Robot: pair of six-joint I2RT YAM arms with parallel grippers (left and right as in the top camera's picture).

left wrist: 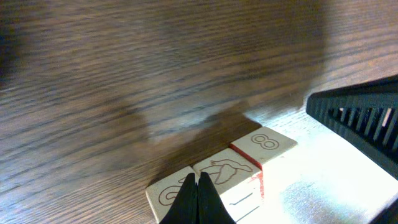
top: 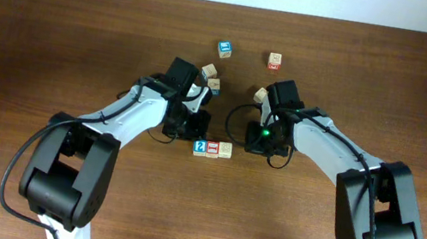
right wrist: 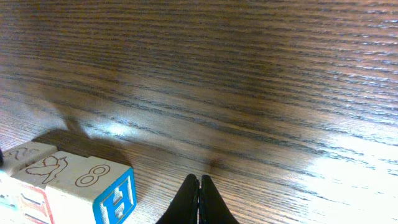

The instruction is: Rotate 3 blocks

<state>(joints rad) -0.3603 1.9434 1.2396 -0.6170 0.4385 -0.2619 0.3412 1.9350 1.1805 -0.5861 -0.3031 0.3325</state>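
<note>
Left gripper point(left wrist: 198, 198), our nearer one, hovers pinched together over the blocks point(left wrist: 227, 169); from our right gripper point(right wrist: 199, 198), likewise closed, they lie at nine o'clock.

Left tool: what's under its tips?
The left tool, shut, sits over the row of three blocks, at a seam between two. Whether it touches is hidden.

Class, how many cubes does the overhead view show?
8: a row of three, two cubes by the left arm, one cube by the right arm, a blue cube and a red cube farther back. Arms may hide more.
</note>
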